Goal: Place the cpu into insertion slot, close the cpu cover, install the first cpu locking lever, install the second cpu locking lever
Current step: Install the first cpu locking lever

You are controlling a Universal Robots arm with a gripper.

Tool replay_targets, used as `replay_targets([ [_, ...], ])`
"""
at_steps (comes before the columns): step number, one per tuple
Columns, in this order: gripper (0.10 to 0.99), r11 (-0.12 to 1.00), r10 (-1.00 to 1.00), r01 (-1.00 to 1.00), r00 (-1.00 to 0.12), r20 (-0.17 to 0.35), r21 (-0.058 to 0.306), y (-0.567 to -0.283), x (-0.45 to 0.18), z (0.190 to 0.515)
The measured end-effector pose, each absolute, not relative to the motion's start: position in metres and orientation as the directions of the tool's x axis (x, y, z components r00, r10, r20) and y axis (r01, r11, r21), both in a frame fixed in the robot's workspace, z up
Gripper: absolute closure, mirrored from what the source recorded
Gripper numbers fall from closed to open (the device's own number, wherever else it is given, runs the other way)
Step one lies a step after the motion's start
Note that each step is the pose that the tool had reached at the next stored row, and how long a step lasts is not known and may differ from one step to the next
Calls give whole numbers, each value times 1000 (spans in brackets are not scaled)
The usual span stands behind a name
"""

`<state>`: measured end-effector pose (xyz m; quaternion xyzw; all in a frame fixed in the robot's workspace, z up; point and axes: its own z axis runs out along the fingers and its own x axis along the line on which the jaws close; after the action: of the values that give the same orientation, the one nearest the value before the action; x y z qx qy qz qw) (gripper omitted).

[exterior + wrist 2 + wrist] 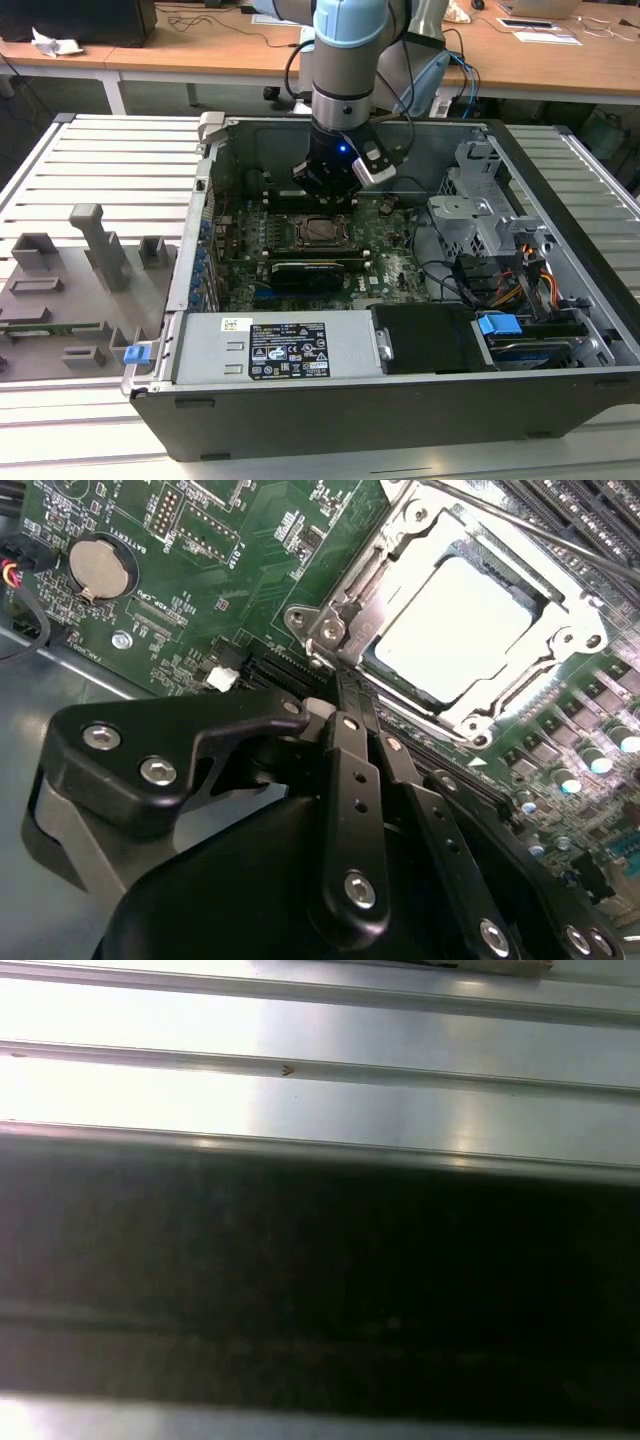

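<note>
1. The arm [345, 60] reaches down into an open computer case [400, 300] that lies on a slatted grey worktop [110, 170].
2. The hand [335, 695] hangs low over the green board [230, 570], just beside a corner of the slot [335, 630]. Its 2 black fingers [350, 770] lie close together with nothing between them.
3. The cpu [455, 630] sits flat in the slot, its pale metal face showing bright.
4. The cover [570, 610] lies down flat around the cpu, framing it.
5. A thin lever [560, 540] runs along the far edge of the cover; I cannot tell if it is latched.
6. A round coin battery [100, 565] sits on the board, well apart from the slot.
7. The first wrist view shows pale metal slats [320, 1060] and a dark band [320, 1280].
</note>
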<state>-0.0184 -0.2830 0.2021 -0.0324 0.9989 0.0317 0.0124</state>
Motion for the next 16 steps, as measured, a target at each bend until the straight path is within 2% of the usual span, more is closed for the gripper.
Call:
replay_targets([
  [16, 980, 996, -64, -66, -998, -26, 61, -285, -18, 211],
])
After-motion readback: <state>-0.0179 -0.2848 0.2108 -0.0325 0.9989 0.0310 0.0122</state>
